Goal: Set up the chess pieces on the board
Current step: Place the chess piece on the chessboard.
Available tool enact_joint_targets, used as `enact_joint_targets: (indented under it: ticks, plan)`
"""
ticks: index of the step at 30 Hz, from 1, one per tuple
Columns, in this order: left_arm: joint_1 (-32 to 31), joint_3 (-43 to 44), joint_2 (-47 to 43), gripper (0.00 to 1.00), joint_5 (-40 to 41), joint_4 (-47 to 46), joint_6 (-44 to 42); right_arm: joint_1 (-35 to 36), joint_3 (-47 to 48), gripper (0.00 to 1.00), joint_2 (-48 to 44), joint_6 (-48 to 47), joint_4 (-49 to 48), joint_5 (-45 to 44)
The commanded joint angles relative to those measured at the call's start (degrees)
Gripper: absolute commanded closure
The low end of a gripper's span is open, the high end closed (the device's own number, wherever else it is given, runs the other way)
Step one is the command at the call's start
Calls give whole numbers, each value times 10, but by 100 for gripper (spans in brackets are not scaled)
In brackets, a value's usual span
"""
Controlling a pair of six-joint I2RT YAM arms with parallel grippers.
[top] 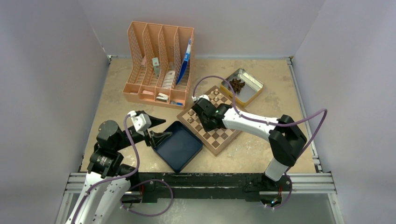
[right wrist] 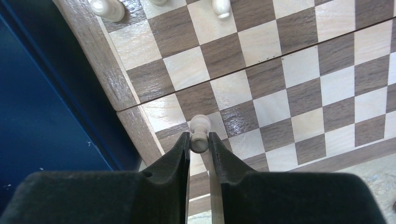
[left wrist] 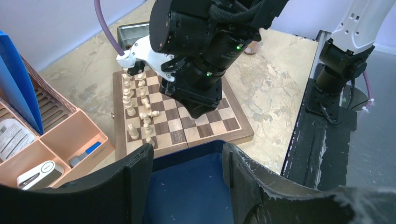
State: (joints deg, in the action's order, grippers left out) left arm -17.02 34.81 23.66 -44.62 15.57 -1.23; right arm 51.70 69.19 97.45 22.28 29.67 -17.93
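The board (top: 224,135) lies at mid-table, turned diagonally. Several pale chess pieces (left wrist: 128,100) stand along its far-left rows in the left wrist view, and three more (right wrist: 107,8) show at the top of the right wrist view. My right gripper (right wrist: 199,138) is shut on a pale pawn (right wrist: 200,125), held just over the squares by the board edge (right wrist: 140,126) next to the blue tray (right wrist: 37,116). From above, that gripper (top: 206,122) hangs over the board's near-left part. My left gripper (left wrist: 187,163) stands open over the tray's (top: 180,149) left corner, with nothing between its fingers.
An orange file organizer (top: 159,65) with papers and small items stands at the back left. A metal tin (top: 252,91) holding dark pieces (top: 237,85) sits behind the board. White walls close in the table on three sides.
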Motion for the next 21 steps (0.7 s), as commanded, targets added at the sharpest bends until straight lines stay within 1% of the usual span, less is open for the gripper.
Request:
enact_joint_targets:
  ticks: [1, 5, 9, 21]
  plan:
    - [-1, 2, 5, 43, 6, -8, -5, -1, 32, 86, -40, 3, 1, -2]
    - [-1, 3, 6, 42, 11, -7, -5, -1, 70, 86, -38, -2, 2, 4]
    - [-1, 3, 7, 42, 16, -5, -5, -2, 116, 86, -17, -10, 4, 13]
    - [-1, 6, 3, 42, 30, 3, -10, -1, 227, 87, 79, -30, -11, 24]
